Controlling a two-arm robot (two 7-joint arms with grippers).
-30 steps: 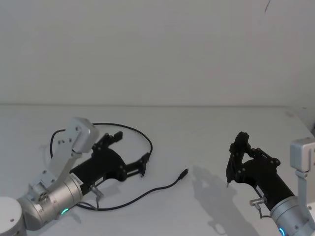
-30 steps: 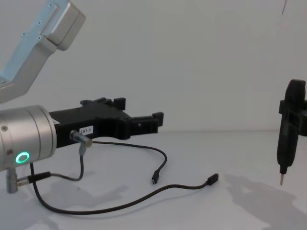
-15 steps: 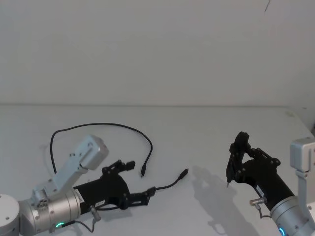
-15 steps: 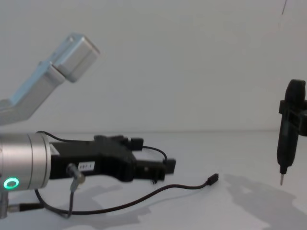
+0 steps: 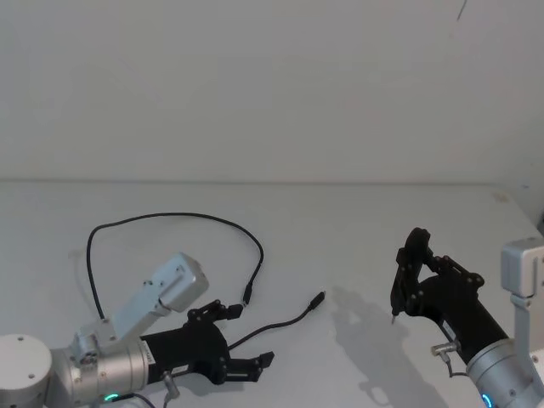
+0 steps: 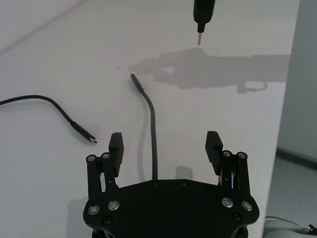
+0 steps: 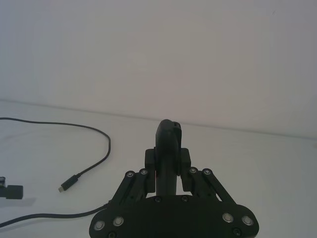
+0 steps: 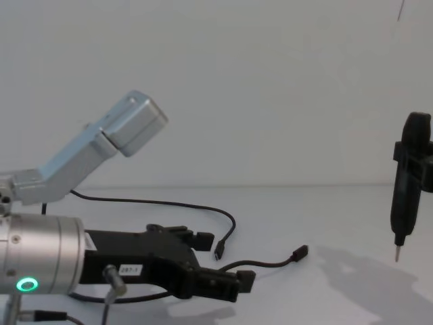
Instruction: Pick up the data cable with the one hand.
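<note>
white table [image 5: 357, 221], left gripper [image 6: 164, 139] low over its near left side, jaws spread wide. right gripper [image 7: 168, 161] hangs at the right, clamped on a black pen tool [image 8: 406, 183]. data cable [image 5: 170, 216] loops over the table's left half, one stretch running between the left jaws, touching neither

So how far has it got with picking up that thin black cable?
Approach looks done: the black two-jaw left gripper sits low, jaws open, with the long thin black data cable running between them. Nothing is gripped; the cable lies on the white table. Closing and lifting remain. The right gripper hangs aside, clamping a black pen-shaped tool.
</note>
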